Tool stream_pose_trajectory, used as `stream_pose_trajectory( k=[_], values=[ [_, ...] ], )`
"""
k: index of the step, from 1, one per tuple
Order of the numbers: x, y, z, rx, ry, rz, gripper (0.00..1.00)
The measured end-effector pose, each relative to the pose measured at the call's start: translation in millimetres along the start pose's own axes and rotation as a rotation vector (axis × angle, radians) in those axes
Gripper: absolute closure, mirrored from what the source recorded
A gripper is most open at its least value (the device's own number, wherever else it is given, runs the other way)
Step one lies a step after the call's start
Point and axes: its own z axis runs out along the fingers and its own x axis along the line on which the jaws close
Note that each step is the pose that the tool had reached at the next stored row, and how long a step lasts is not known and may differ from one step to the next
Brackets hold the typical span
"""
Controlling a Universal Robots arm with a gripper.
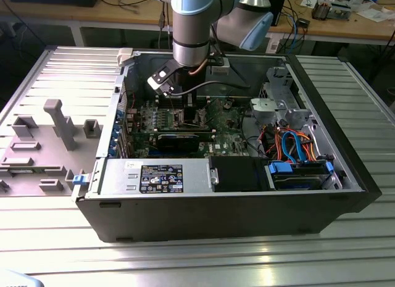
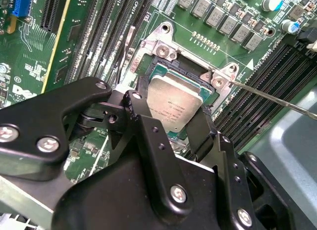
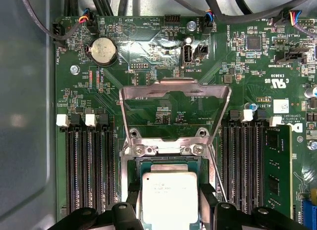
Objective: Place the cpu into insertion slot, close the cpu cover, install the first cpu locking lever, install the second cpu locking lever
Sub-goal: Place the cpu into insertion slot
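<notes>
In the exterior view my pincer (image 1: pixel 185 105) hangs low over the board (image 1: pixel 231 129), and the arm hides what lies under it. In the second wrist view the fingers (image 2: pixel 133 105) are clenched on the cpu (image 2: pixel 176 101) by two opposite edges, right over the slot (image 2: pixel 171 64). I judge it light, stiff and smooth with a delicate underside, so edges only. In the first wrist view the cover (image 3: pixel 174 88) stands open just beyond the slot; the pincer cuts off the cpu's near edge, and I cannot tell if it is seated.
</notes>
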Motion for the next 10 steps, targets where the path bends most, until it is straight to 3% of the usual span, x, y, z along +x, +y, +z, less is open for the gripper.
stream_pose_trajectory(
  k=[5, 7, 10],
  values=[
    [0.0, 0.0, 0.1, -0.0004, -0.0001, 0.0, 0.45],
    [0.1, 0.1, 0.4, -0.0005, 0.0009, 0.0, 0.38],
    [0.0, 0.0, 0.1, -0.0001, 0.0001, 0.0, 0.38]
  ],
)
